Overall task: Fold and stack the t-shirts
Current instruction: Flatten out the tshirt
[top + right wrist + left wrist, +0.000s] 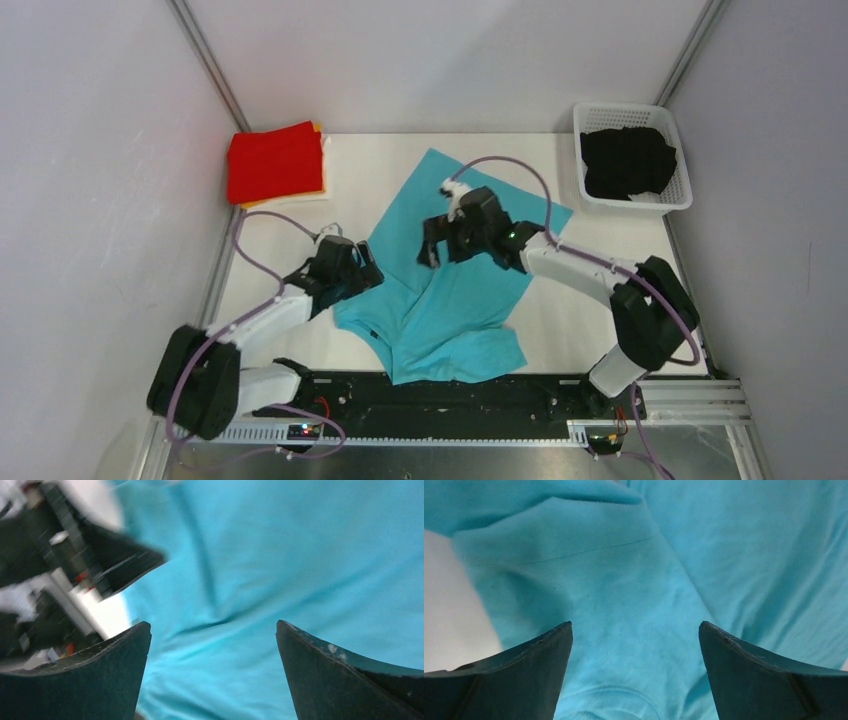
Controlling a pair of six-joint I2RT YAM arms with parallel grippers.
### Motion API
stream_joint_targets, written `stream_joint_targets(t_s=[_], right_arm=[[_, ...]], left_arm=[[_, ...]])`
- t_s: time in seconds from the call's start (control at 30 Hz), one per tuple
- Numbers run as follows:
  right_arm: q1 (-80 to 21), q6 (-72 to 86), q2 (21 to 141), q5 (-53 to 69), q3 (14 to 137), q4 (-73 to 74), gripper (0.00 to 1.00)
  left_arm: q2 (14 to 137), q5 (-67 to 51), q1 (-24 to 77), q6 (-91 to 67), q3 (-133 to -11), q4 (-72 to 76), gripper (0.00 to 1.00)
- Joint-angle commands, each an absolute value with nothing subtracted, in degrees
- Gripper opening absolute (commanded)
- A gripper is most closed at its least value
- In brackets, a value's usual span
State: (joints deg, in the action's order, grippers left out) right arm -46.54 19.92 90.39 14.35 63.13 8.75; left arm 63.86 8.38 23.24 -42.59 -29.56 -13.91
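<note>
A turquoise-blue t-shirt (455, 300) lies spread and partly folded over itself in the middle of the table. It fills the left wrist view (634, 595) and the right wrist view (300, 570). My left gripper (368, 268) is open and empty just above the shirt's left edge, near the collar seam. My right gripper (432, 250) is open and empty above the shirt's middle. A folded stack with a red shirt (275, 162) on top of an orange one lies at the back left. A black shirt (627, 160) lies crumpled in the basket.
The white lattice basket (683, 195) stands at the back right corner. Walls close the table on the left, back and right. A black rail (450, 395) with the arm bases runs along the near edge.
</note>
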Motion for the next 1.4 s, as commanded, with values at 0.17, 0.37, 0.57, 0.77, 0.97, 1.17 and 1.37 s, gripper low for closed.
stream_joint_targets(t_s=[0.17, 0.37, 0.57, 0.77, 0.97, 1.17, 1.37], right_arm=[[-28.0, 21.4, 100.4, 9.3, 62.2, 9.7, 1.0], [-25.7, 22.6, 103.4, 10.0, 60.3, 12.1, 0.99], [-27.0, 27.0, 100.8, 15.1, 52.8, 10.3, 0.99], [-39.5, 28.2, 98.6, 26.1, 49.4, 6.4, 0.99], [-38.7, 27.0, 87.8, 16.9, 49.4, 10.5, 0.99], [-31.5, 32.4, 78.3, 6.6, 45.0, 13.9, 0.99], [-27.4, 34.1, 75.5, 4.3, 39.6, 12.8, 0.99]], left_arm=[[86.5, 6.9, 18.7, -42.3, -39.4, -6.4, 1.0], [105.3, 3.2, 16.0, -38.1, -62.3, -10.8, 1.0], [128.0, -4.4, 14.7, -33.9, -98.7, -19.7, 1.0], [148.2, -12.6, 14.7, -32.4, -137.3, -28.8, 1.0], [139.1, -9.8, 15.2, -27.2, -132.8, -28.8, 1.0], [114.2, 3.2, 15.9, -24.9, -105.3, -28.6, 1.0], [92.4, 4.8, 18.2, -28.6, -72.8, -17.4, 1.0]])
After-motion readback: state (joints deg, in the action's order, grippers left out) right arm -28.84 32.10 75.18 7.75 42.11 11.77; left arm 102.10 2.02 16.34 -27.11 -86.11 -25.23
